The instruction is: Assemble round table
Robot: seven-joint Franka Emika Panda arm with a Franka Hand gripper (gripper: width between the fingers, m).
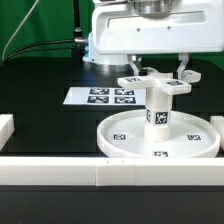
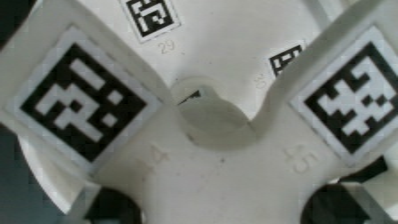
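1. Round disc [image 1: 160,140] lies flat on the black table [image 1: 40,100], near the front rail [image 1: 90,178], toward the exterior view's right. White, raised rim, square tags on its floor.
2. Short thick cylinder [image 1: 158,112] stands upright at the disc's centre. It carries a black-and-white tag on its side.
3. Cross-shaped piece [image 1: 155,81] sits on top of the cylinder, roughly level, arms spreading out past the cylinder's width. Tags on the arms face up.
4. Gripper [image 1: 156,68] hangs straight over the cross-shaped piece from the white arm body. Fingers [image 1: 182,70] come down on either side of the piece; the fingertips reach to the level of its arms. They press on it and hold it.
5. Wrist view: the cross-shaped piece [image 2: 196,120] fills the picture, close up. Two large tags on broad arms, two smaller tags farther off, and a round boss at the middle where the arms meet. Dark finger pads [image 2: 365,195] show at the corners of the view.
6. Marker board [image 1: 103,97] lies flat on the table behind the disc, toward the exterior view's left, well apart from it.
7. A second white rail [image 1: 5,130] sits at the exterior view's left edge.
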